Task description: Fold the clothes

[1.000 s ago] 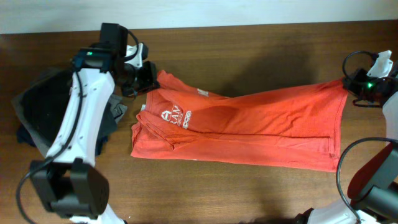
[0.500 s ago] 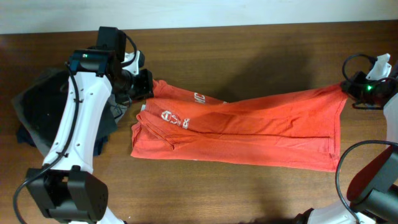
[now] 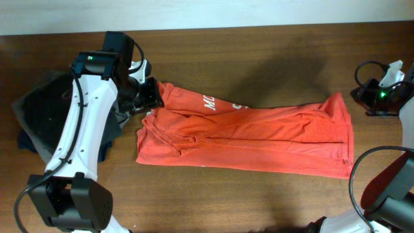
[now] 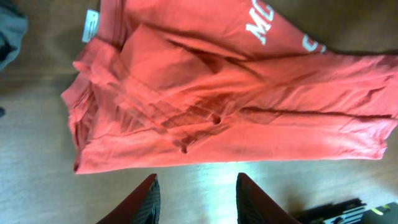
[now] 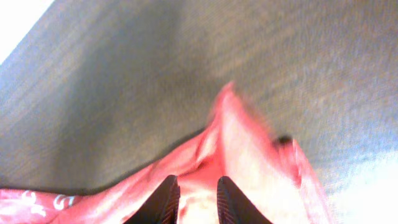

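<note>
The clothes [image 3: 259, 139], one red-orange shirt, lie in a long folded band across the wooden table [image 3: 259, 52]. White lettering [image 3: 208, 102] shows near the back edge. My left gripper [image 3: 154, 97] hovers at the collar end, open, with bare table between its fingers in the left wrist view [image 4: 198, 186]. There the shirt [image 4: 217, 93] and its white neck tag [image 4: 91, 25] lie beyond the fingertips. My right gripper [image 3: 365, 96] stands just off the shirt's right corner. Its jaws are slightly apart and hold nothing, and the blurred shirt [image 5: 249, 162] lies below them [image 5: 194, 193].
A pile of dark folded garments [image 3: 39, 110] sits at the table's left end, under my left arm. The table's back edge runs along the top against a white wall. The right arm's base [image 3: 298, 232] stands at the lower right.
Both grippers have opened and let go of the shirt. Its stretched upper edge has dropped onto the table, and the right corner has slid left, away from the right gripper.
</note>
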Controlling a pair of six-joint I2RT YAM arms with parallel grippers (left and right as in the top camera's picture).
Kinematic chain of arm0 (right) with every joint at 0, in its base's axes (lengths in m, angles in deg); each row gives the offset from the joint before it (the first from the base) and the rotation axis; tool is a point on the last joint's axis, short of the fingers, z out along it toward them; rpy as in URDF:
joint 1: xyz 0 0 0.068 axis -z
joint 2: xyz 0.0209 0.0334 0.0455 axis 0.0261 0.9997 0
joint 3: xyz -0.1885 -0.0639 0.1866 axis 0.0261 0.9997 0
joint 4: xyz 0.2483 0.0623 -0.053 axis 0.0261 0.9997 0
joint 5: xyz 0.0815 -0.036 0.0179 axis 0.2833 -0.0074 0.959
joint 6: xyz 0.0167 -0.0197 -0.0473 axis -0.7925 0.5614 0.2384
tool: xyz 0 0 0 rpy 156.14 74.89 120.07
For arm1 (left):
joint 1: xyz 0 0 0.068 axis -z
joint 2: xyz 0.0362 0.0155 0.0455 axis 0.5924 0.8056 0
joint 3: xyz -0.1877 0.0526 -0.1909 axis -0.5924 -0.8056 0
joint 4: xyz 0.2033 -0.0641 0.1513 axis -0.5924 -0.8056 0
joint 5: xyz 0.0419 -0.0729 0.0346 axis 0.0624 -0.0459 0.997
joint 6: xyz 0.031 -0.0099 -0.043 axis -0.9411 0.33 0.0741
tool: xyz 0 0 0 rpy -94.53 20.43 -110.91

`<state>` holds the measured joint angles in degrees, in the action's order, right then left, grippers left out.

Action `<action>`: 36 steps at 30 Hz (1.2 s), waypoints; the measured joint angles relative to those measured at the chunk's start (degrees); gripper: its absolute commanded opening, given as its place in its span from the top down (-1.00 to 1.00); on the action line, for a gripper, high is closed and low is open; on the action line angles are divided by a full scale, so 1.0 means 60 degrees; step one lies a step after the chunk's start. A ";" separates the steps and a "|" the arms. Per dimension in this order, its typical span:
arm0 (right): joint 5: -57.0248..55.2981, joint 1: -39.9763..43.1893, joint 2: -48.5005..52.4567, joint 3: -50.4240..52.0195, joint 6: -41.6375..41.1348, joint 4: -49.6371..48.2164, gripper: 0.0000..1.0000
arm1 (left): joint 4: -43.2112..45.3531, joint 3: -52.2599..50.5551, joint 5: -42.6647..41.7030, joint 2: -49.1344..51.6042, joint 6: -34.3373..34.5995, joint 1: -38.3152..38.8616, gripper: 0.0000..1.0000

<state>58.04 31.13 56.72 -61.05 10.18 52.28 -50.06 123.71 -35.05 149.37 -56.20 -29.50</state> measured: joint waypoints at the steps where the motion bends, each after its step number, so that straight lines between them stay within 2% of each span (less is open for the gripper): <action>1: 0.0000 0.0018 0.0000 -0.0051 -0.0011 0.0204 0.46 | -0.0084 0.0000 0.0029 0.0000 -0.0022 -0.0011 0.21; 3: -0.0004 0.0058 -0.0007 -0.0226 -0.0007 0.0645 0.45 | -0.0211 0.0000 0.0080 0.0000 -0.0084 -0.0047 0.22; 5: 0.0000 0.0142 -0.0040 -0.0481 -0.0044 0.1140 0.30 | -0.0240 0.0000 0.0113 0.0000 -0.0328 -0.0062 0.24; 8: 0.0000 0.0215 -0.0127 -0.0761 -0.0062 0.1832 0.18 | -0.0175 0.0000 0.0168 0.0000 -0.0951 -0.0011 0.23; 13: 0.0477 0.0240 -0.0211 -0.1242 0.0058 0.2747 0.09 | 0.0102 0.0000 0.0783 0.0000 -0.2025 0.0758 0.21; 17: 0.0838 0.0237 -0.0459 -0.1617 0.0095 0.3406 0.09 | 0.0240 0.0000 0.1351 0.0040 -0.2382 0.1523 0.21; 22: 0.0448 0.0004 -0.0831 -0.1876 0.0022 0.3701 0.07 | 0.0856 0.0000 0.1657 0.0102 -0.2900 0.2007 0.05; 26: -0.0168 -0.0506 -0.0357 -0.1876 -0.0098 0.3126 0.10 | 0.1067 0.0000 0.1749 0.0102 -0.3126 0.2302 0.01; 32: -0.1122 -0.0911 0.1228 -0.1876 -0.0189 0.0943 0.24 | 0.1173 0.0000 0.1814 0.0131 -0.3264 0.2681 0.00; 36: -0.1614 -0.0918 0.2251 -0.1876 -0.0375 -0.0350 0.26 | 0.1162 0.0000 0.1818 0.0197 -0.3268 0.2754 0.00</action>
<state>48.36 25.62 70.22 -72.31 7.93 50.18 -43.09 123.71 -24.14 150.55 -75.81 -12.98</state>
